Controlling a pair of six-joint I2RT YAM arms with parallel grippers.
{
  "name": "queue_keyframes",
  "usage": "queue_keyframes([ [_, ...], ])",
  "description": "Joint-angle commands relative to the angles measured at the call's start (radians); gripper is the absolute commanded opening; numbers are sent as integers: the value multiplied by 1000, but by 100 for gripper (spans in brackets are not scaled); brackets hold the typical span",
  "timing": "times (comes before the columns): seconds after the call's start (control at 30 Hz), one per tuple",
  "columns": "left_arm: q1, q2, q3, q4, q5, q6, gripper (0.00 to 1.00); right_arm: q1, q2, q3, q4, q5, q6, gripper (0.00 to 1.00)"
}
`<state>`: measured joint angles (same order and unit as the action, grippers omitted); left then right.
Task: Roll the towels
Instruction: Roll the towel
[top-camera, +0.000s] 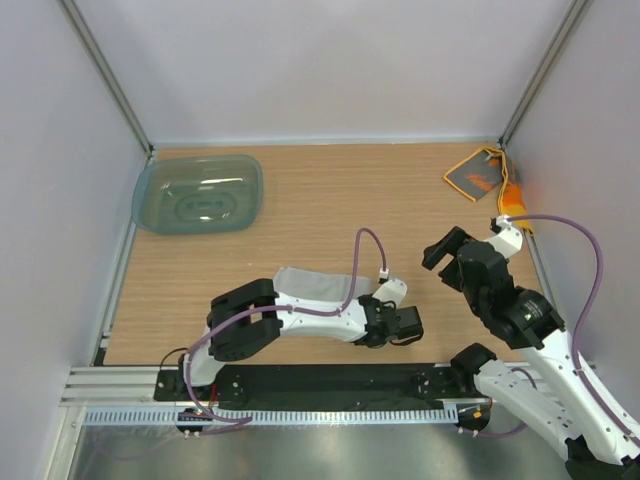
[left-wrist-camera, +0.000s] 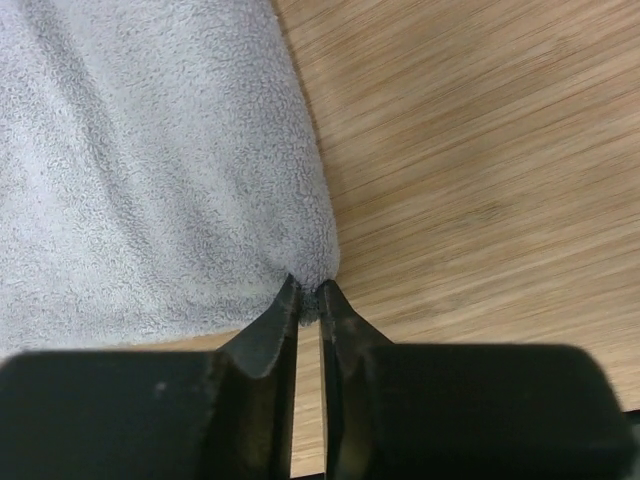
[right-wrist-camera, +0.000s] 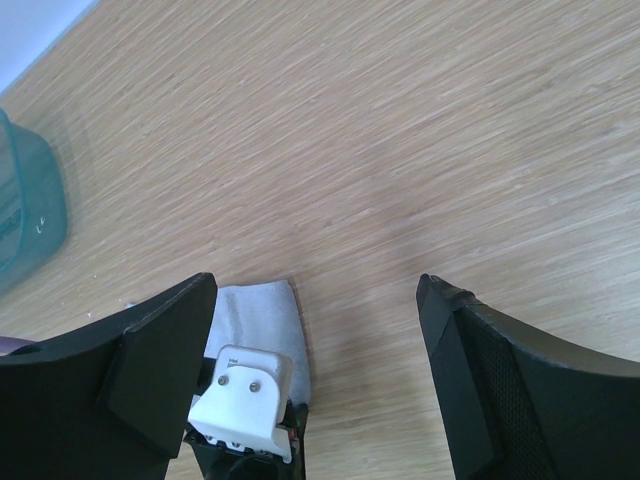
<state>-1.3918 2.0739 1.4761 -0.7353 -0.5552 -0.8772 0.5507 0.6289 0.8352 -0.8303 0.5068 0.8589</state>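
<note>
The light grey towel (top-camera: 312, 284) lies flat on the wooden table near the front, partly under my left forearm. My left gripper (top-camera: 376, 306) is low at the towel's right end. In the left wrist view the gripper (left-wrist-camera: 310, 291) is shut on a corner of the grey towel (left-wrist-camera: 150, 170). My right gripper (top-camera: 449, 254) is open and empty above bare wood to the right of it. The right wrist view shows its gripper (right-wrist-camera: 315, 285) spread wide, with the grey towel (right-wrist-camera: 262, 315) below. The orange towel (top-camera: 478, 177), partly grey face up, lies rumpled at the far right corner.
A translucent teal tub (top-camera: 198, 195) stands upright at the far left; its edge shows in the right wrist view (right-wrist-camera: 25, 200). White walls enclose the table on three sides. A metal rail (top-camera: 300, 385) runs along the near edge.
</note>
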Motion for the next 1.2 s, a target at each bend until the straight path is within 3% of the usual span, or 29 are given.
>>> queue_keyframes([
  [0.0,7,3,-80,36,51,-29,8,3,11,-1,39,6,-12,89],
  [0.1,7,-20,-117,63,55,-32,0,3,9,-2,37,6,-18,89],
  [0.27,7,-80,-154,82,51,-60,0,5,61,-39,75,-72,-32,89],
  [0.4,7,-141,-218,99,52,-86,0,5,214,-87,124,-235,-1,89],
  [0.63,7,-227,-353,155,74,-147,0,3,412,-231,437,-563,72,87],
  [0.77,5,-282,-407,192,75,-166,0,5,480,-286,588,-658,106,86],
  [1.0,7,-308,-421,198,72,-167,0,5,558,-317,737,-741,135,81],
  [1.17,7,-325,-424,200,67,-178,0,3,618,-344,786,-761,153,70],
])
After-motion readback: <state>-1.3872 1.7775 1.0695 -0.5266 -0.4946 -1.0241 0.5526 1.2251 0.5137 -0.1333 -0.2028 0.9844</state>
